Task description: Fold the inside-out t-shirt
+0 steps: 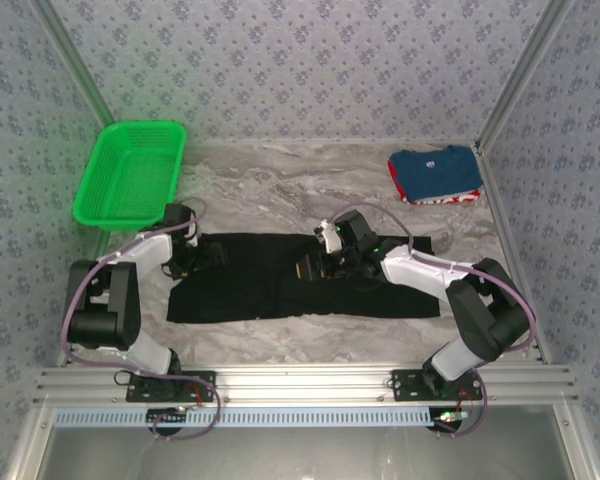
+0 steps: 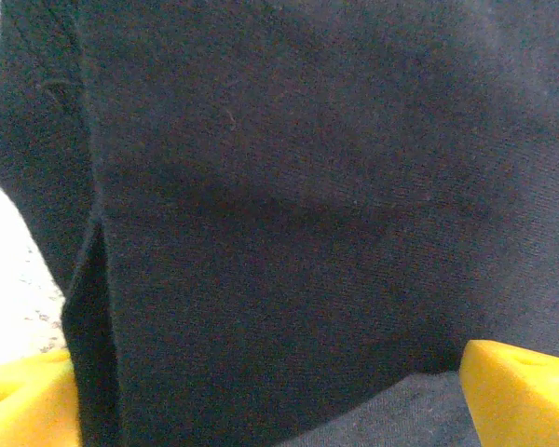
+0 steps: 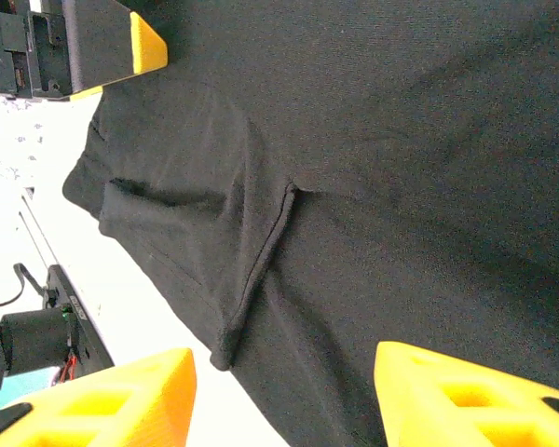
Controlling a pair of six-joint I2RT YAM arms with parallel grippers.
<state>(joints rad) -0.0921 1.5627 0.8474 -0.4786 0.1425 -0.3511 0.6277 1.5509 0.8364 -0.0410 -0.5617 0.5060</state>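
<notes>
At the near edge, a metal rail [image 1: 300, 380] carries both arm bases. Just beyond it the black t-shirt [image 1: 280, 290] lies spread in a long band across the marble bench [image 1: 280, 185], running from in front of the left arm [image 1: 105, 305] to in front of the right arm [image 1: 480, 310].

The left claw [image 1: 190, 258] sits at the shirt's left end. From its wrist camera the claw [image 2: 272, 400] stands wide, one yellow fingertip [image 2: 23, 396] at each bottom corner. Dark cloth [image 2: 307, 214] spans the space between them, and a strip of pale bench [image 2: 5, 298] shows past the cloth's left edge. Whether the tips touch the cloth I cannot tell.

The right claw [image 1: 315, 265] is over the middle of the shirt, pointing left. Its wrist camera shows the claw [image 3: 289, 400] partly spread, holding nothing, with its yellow fingers [image 3: 466, 396] apart above the cloth [image 3: 401, 186]. A raised seam [image 3: 261, 270] runs slantwise through the fabric, which rumples toward its edge, and white bench [image 3: 37, 186] shows beside that edge. The left claw's yellow tip [image 3: 147, 45] shows at the top left of this view.

Farther back, a green basket [image 1: 130, 175] rests at the far left, close to the t-shirt's back left corner. A folded blue shirt [image 1: 435, 175] with red trim lies at the far right. Patterned walls [image 1: 300, 60] close the space.
</notes>
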